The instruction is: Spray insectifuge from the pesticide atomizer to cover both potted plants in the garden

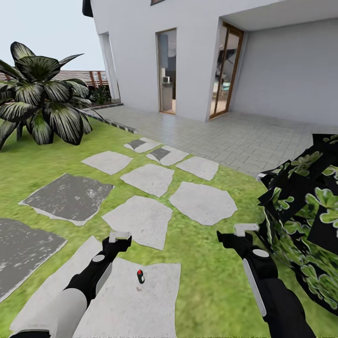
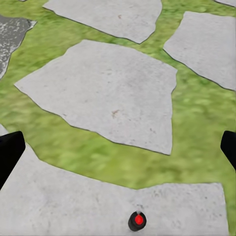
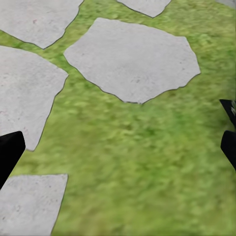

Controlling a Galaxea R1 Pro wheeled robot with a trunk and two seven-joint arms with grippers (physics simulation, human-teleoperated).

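Both arms reach forward and low over the lawn (image 1: 37, 178). Between them, a small dark green object with a red top (image 1: 140, 276) stands on a stepping stone (image 1: 141, 300); the left wrist view shows its red dot from above (image 2: 138, 221). Left gripper (image 1: 119, 236) and right gripper (image 1: 245, 229) hold nothing, fingers spread wide.

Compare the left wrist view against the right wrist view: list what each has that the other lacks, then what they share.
Left wrist view: a small dark object with a red top standing on a pale slab, and a darker mottled grey stone at one corner.
Right wrist view: a wide stretch of lawn directly ahead, beyond it a rounded stone.
Both: grass, pale stepping stones, and black fingertips at the frame edges. The left gripper and right gripper are spread open, with nothing held.
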